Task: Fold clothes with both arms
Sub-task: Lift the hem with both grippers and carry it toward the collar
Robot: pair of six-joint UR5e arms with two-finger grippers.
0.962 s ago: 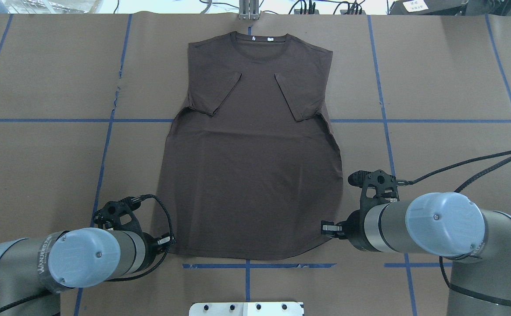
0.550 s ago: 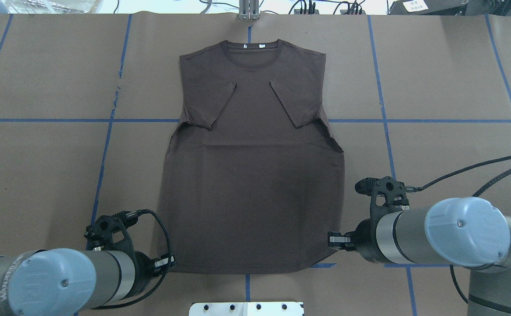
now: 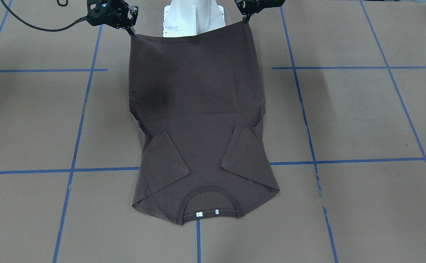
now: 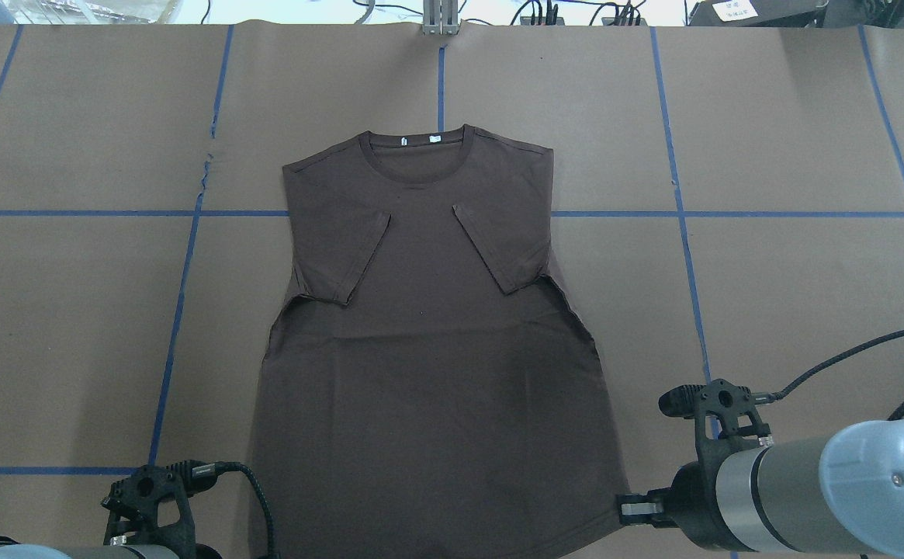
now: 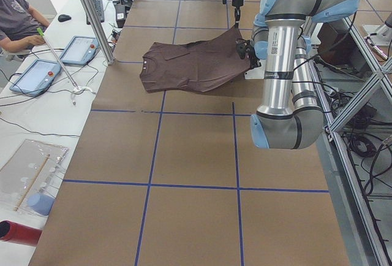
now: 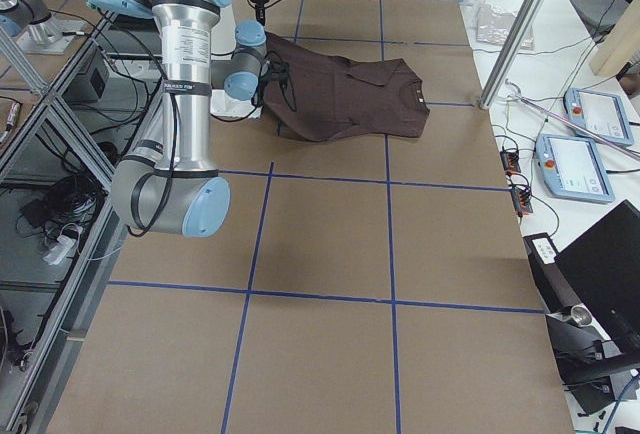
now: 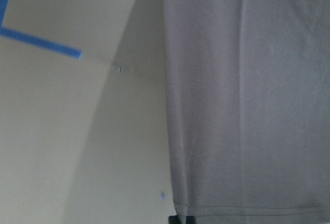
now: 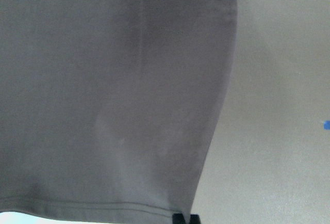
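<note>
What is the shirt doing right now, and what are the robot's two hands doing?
T-shirt: hem end lifted off the table, collar end lying flat.
Sleeves: both folded in over the chest.
Left gripper: shut on one hem corner.
Right gripper: shut on the other hem corner.

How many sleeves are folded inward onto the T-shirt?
2. On the T-shirt, one sleeve lies toward the robot's left and the other sleeve toward its right, both folded in just below the collar.
</note>
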